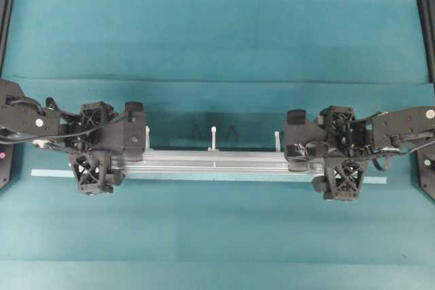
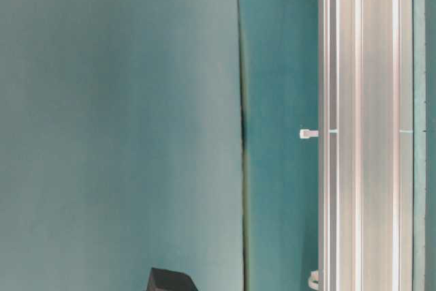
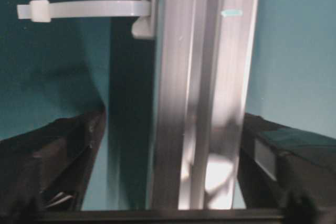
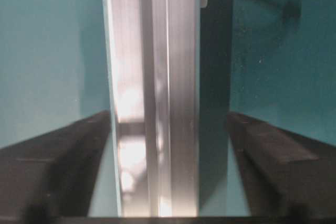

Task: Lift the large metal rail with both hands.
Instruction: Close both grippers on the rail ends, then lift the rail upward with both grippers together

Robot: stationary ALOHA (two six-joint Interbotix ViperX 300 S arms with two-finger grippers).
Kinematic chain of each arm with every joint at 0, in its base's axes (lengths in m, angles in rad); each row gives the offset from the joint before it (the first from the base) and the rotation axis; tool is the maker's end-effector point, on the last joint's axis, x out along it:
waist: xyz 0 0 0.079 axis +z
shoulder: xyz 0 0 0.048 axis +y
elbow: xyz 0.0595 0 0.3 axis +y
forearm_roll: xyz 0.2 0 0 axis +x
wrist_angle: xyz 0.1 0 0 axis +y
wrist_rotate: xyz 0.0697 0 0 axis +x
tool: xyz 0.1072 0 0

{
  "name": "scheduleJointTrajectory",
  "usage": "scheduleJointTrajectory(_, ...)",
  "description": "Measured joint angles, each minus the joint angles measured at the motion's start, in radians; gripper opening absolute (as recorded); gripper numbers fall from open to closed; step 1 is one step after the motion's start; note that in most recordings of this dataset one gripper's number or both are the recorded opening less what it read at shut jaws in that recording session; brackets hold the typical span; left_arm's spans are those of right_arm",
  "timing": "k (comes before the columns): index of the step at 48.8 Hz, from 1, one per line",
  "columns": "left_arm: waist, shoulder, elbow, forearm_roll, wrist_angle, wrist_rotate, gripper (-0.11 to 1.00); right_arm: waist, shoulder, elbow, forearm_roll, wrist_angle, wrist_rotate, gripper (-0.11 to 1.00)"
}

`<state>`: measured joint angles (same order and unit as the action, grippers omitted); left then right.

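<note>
Overhead view: long silver grooved aluminium rail (image 1: 214,161) lies flat on teal mat (image 1: 217,32), w/ white zip ties (image 1: 213,136) sticking off far edge. L black lattice-fingered gripper (image 1: 112,155) straddles left end, R black lattice-fingered gripper (image 1: 325,161) straddles right end. Wrist views: both sets of jaws spread either side of rail, gaps showing, nothing clamped yet. Risk, my guess: uneven closing or lift tilts rail, one end slips. No brand, label or writing legible.

Grooved silver rail (image 1: 217,161), flat crosswise
</note>
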<state>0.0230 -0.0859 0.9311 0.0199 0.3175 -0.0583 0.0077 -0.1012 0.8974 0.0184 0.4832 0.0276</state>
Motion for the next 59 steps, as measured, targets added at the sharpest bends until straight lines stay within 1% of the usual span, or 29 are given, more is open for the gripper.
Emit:
scheduleJointTrajectory(6,-0.011,-0.003,0.000,0.000,-0.002,0.002,0.55,0.005,0.002,-0.002,0.000,0.011,0.003,0.40)
scheduleJointTrajectory(7,-0.014,-0.005,-0.002,0.000,0.000,0.002,0.50,0.005,0.003,-0.003,0.002,0.012,0.003,0.37)
scheduleJointTrajectory(9,-0.017,-0.005,0.000,-0.002,-0.002,0.002,0.40,0.005,0.005,-0.005,0.002,0.015,0.002,0.37)
scheduleJointTrajectory(10,-0.015,-0.005,-0.002,0.000,0.000,0.002,0.36,0.005,0.005,-0.006,0.002,0.015,0.003,0.38)
scheduleJointTrajectory(37,-0.014,-0.008,-0.002,-0.002,0.000,0.002,0.36,0.003,0.011,-0.018,0.005,0.035,0.003,0.38)
scheduleJointTrajectory(42,-0.012,-0.015,-0.008,0.000,0.008,0.003,0.36,0.002,0.014,-0.040,0.005,0.071,0.002,0.38)
scheduleJointTrajectory(46,-0.012,-0.035,-0.021,0.000,0.037,0.002,0.36,-0.003,0.005,-0.060,0.005,0.115,0.002,0.38)
scheduleJointTrajectory(59,-0.009,-0.152,-0.091,0.000,0.204,0.003,0.36,-0.008,-0.078,-0.141,0.005,0.296,0.002,0.37)
